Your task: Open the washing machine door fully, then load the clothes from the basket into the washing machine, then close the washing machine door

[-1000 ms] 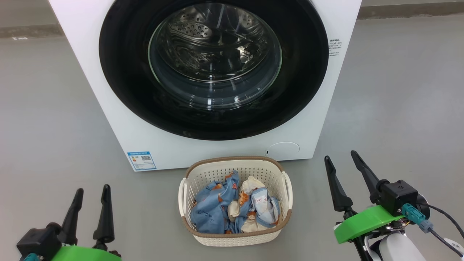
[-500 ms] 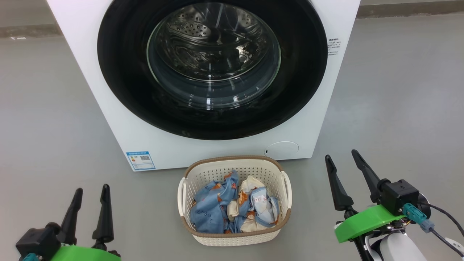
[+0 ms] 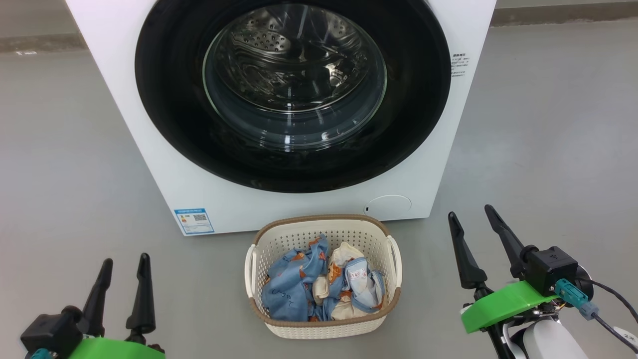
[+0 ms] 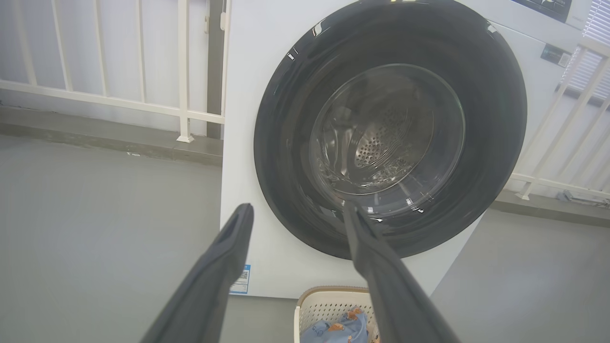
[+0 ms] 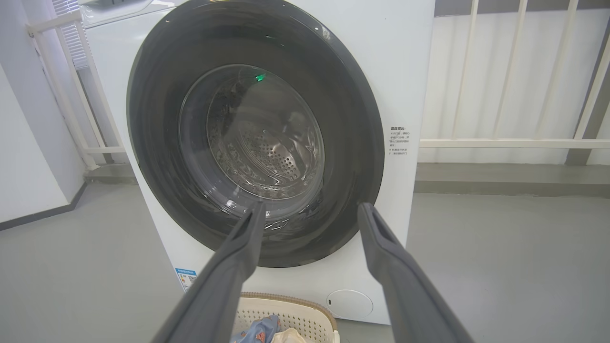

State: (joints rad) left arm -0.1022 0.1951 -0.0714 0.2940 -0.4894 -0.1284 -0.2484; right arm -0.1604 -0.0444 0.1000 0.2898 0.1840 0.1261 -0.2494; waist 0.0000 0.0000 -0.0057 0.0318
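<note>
The washing machine door (image 3: 294,94) sits shut, flush in the front of the washing machine (image 3: 239,209) and covering most of that face. It is a wide, glossy black ring around a bulging clear glass bowl, through which the perforated steel drum shows. It is probably rigid and fairly heavy, swinging stiffly on a hinge, and the polished face looks too slick for a pinch. The likely hold is a finger hooked behind the outer rim. No handle recess or hinge can be made out, so I cannot tell which side opens.

Just in front of the machine's lower panel, on the floor (image 3: 75,174), stands the basket (image 3: 324,326), cream and perforated with a brown rim. In it the clothes (image 3: 319,284) lie crumpled: light blue with orange prints, mixed with cream pieces. They should be light and limp, best taken by a raised fold.

A blue label sticker (image 3: 194,221) marks the machine's lower left corner. The left tool (image 3: 126,259) hovers off the machine's front left and the right tool (image 3: 470,211) off its front right. Both are well clear of the door, with fingers spread wide and nothing held. Behind the machine runs a white railing (image 4: 181,71).
</note>
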